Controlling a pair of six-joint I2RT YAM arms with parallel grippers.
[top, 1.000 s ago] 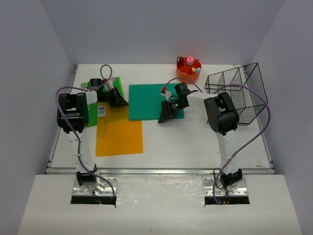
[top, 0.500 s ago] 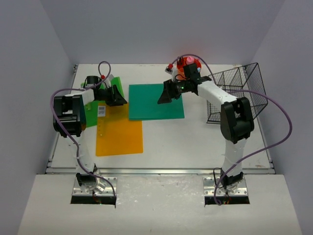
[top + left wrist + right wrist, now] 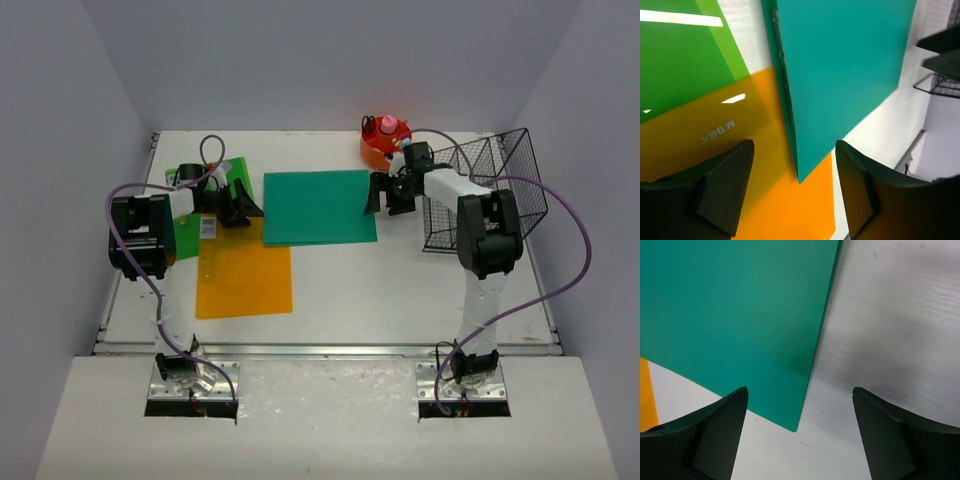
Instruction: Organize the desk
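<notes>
On the white desk [image 3: 400,290] a teal folder [image 3: 318,207] lies flat in the middle. An orange folder [image 3: 245,270] lies at its left front, and a green folder [image 3: 190,215] sits partly under the left arm. My left gripper [image 3: 243,203] hovers open at the teal folder's left edge. In the left wrist view the gripper [image 3: 795,150] has the teal folder's corner [image 3: 840,65] and the orange folder [image 3: 755,165] below its gap. My right gripper [image 3: 385,195] stands open at the teal folder's right edge. The right wrist view shows this gripper [image 3: 800,392] empty above the folder's corner [image 3: 735,315].
An orange pen holder [image 3: 385,140] with small items stands at the back, just behind the right gripper. A black wire basket [image 3: 490,190] sits at the right, close to the right arm's forearm. Lavender walls enclose the desk.
Both grippers have opened. The right gripper has moved from above the teal folder's front right part to its right edge. The left gripper stays near the folder's left edge.
</notes>
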